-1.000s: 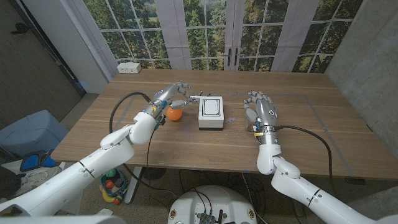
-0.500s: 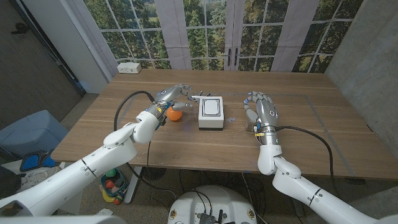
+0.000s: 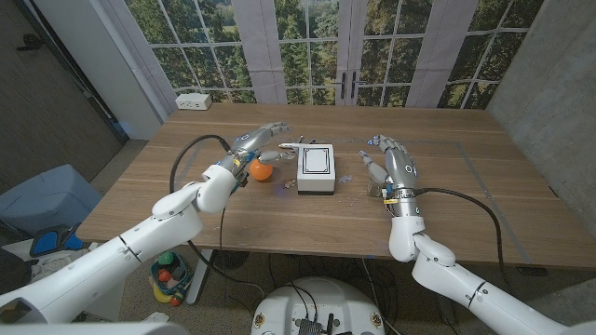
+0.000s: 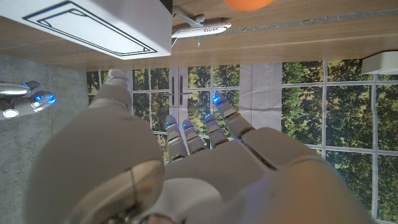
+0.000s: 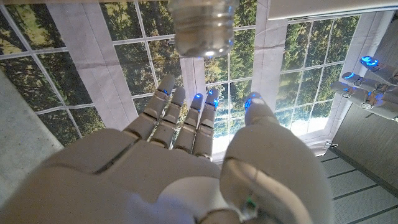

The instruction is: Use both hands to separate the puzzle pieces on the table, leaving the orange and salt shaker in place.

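white box, toy plane and loose puzzle pieces between both hands

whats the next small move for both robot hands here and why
Probably draw the left back up, away from the white box, and keep the right off it. The left robot hand hangs open above the orange, just left of the box, and the right robot hand is open and apart from its right side, so neither holds a piece.

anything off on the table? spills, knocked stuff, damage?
Nothing stands out. The white box sits square and flat, the orange beside it under the left hand, the right hand open to its other side. No spill or damage visible.
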`<state>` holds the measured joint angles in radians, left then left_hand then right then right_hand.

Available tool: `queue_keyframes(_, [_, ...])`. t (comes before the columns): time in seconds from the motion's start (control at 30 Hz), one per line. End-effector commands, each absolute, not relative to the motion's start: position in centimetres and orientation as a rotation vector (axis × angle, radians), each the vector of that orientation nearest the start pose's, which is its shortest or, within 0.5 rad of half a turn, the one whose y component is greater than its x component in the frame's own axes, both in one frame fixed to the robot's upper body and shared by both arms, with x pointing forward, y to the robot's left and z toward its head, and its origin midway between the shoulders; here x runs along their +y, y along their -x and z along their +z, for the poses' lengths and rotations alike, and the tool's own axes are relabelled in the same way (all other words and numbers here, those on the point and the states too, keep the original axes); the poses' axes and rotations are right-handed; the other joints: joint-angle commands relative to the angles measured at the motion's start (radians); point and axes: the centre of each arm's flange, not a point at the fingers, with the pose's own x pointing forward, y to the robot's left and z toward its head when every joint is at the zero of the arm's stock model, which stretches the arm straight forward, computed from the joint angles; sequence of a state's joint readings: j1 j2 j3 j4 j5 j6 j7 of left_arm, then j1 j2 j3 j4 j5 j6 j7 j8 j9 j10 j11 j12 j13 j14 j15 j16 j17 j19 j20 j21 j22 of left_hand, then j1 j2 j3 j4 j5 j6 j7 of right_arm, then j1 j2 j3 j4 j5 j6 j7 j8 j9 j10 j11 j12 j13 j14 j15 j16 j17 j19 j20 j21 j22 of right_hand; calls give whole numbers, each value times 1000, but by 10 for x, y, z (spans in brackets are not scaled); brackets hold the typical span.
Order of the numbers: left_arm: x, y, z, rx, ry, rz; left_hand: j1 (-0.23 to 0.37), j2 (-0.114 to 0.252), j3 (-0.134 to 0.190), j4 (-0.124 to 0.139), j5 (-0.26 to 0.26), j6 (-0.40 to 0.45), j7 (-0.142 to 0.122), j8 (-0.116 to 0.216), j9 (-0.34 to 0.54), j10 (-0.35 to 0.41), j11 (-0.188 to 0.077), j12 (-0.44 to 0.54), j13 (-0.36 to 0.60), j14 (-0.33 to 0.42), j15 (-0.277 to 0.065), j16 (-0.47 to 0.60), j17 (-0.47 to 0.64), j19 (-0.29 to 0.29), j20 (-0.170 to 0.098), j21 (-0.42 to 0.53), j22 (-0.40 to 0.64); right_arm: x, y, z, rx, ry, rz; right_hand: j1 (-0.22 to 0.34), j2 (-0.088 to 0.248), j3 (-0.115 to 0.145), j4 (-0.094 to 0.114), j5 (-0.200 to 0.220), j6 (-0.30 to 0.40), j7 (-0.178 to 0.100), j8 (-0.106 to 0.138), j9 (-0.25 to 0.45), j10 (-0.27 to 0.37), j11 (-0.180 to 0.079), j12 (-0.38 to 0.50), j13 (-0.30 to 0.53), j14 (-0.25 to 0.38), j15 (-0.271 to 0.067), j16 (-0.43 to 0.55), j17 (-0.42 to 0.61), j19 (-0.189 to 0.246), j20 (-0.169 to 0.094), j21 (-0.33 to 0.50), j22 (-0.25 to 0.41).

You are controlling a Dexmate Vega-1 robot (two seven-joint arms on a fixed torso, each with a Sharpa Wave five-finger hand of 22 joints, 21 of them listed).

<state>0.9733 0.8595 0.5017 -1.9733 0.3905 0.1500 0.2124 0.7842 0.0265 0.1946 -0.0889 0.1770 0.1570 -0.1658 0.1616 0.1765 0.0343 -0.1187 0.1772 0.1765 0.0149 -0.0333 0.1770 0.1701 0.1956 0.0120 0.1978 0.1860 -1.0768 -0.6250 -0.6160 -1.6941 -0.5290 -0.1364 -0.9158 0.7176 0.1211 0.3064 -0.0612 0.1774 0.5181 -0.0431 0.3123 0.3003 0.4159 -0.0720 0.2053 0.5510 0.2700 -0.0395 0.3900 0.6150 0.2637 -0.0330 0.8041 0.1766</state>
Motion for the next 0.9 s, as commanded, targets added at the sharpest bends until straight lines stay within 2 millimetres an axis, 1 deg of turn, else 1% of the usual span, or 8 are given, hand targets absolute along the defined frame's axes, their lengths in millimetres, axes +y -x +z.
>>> queue_keyframes(0.03, [224,-543,7,-866,-986,-120,-62,25,-10,11,-1,-110,-6,3,0,-71,6,-1,1,-50,-9,-6,1,-56,-18,-9,0,-219,-546,-92,-921,843,-319,-77,22,-6,28,10,-48,-3,-53,-35,-37,33,-10,-24,-20,-68,-23,-14,-21,-2,-14,2])
queue_keyframes(0.17, [228,-546,5,-908,-902,-166,-132,51,-21,32,1,-208,-5,4,-1,-126,4,0,-1,-98,-30,-7,3,-99,-33,-11,-2,-221,-547,-89,-916,814,-266,-149,36,-20,60,8,-71,-12,-84,-59,-64,42,-15,-48,-45,-61,-45,-29,-37,-13,-27,0])
queue_keyframes(0.4, [233,-552,1,-946,-766,-215,-184,69,-28,38,1,-289,32,4,-3,-159,-12,0,-3,-145,-74,-8,0,-155,-55,-16,-6,-225,-550,-84,-894,770,-184,-306,62,-36,159,1,-124,12,-126,-96,-124,48,-23,-101,-104,-62,-96,-62,-77,-44,-62,-2])
queue_keyframes(0.5, [235,-554,0,-953,-719,-217,-239,84,-39,65,3,-302,43,9,-4,-168,-16,0,-4,-159,-77,-4,6,-160,-65,-12,-7,-226,-553,-79,-852,762,-123,-358,62,-36,193,7,-152,20,-133,-104,-155,41,-27,-124,-140,-69,-124,-80,-107,-53,-84,-4])
queue_keyframes(0.53, [235,-554,0,-952,-704,-223,-286,100,-48,90,6,-302,47,14,-5,-168,-22,3,-4,-160,-78,0,8,-160,-68,-9,-8,-226,-554,-77,-839,759,-96,-378,59,-36,204,9,-172,26,-136,-108,-177,36,-30,-135,-161,-69,-140,-92,-117,-56,-95,-6])
queue_keyframes(0.63, [237,-557,-1,-950,-659,-237,-370,136,-57,141,16,-293,76,21,-6,-163,-23,7,-5,-155,-77,6,9,-150,-84,-2,-8,-227,-557,-75,-827,737,-45,-412,57,-31,217,15,-207,28,-137,-112,-206,23,-30,-158,-192,-76,-167,-117,-138,-67,-118,-8])
queue_keyframes(0.8, [240,-562,-5,-941,-525,-284,-439,162,-54,193,31,-271,87,26,-7,-147,-10,13,-5,-140,-79,10,8,-134,-107,4,-9,-227,-559,-71,-843,666,19,-425,52,-30,220,17,-218,32,-136,-114,-218,26,-30,-168,-199,-69,-175,-128,-137,-64,-124,-9])
queue_keyframes(0.9, [242,-564,-5,-942,-436,-308,-467,172,-36,219,45,-236,77,32,-8,-119,-4,20,-5,-124,-87,11,6,-118,-116,8,-10,-229,-559,-69,-856,620,51,-428,49,-31,219,17,-218,34,-135,-114,-218,30,-28,-171,-197,-66,-176,-132,-135,-62,-126,-9])
